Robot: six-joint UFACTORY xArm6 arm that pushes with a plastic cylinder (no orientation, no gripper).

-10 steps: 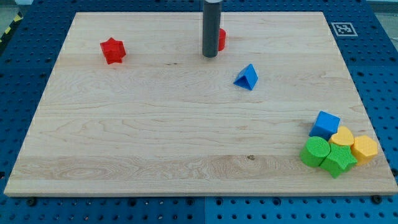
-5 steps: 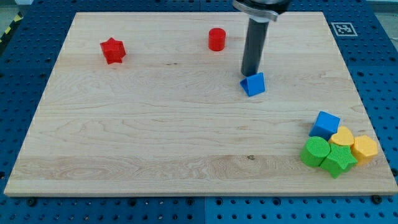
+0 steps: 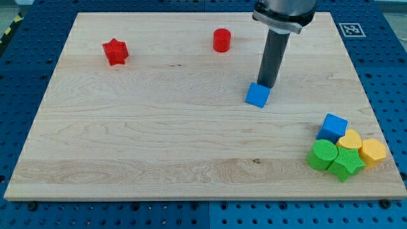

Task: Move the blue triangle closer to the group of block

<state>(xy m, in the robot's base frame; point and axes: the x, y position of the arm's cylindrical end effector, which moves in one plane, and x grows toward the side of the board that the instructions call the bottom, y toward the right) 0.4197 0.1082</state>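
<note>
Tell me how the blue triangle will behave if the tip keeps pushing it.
The blue triangle is small and sits flat on the smooth wooden board, so it will probably slide, not roll. My tip touches its upper right edge, off-centre, so it may well spin or slip sideways.

One camera stands high at the near edge, looking down and across. The whole wooden surface fits in frame.

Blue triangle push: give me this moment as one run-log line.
tip: touching blue triangle at its upper right | group: bottom right, apart from it | red star, red cylinder: far off, near top
</note>
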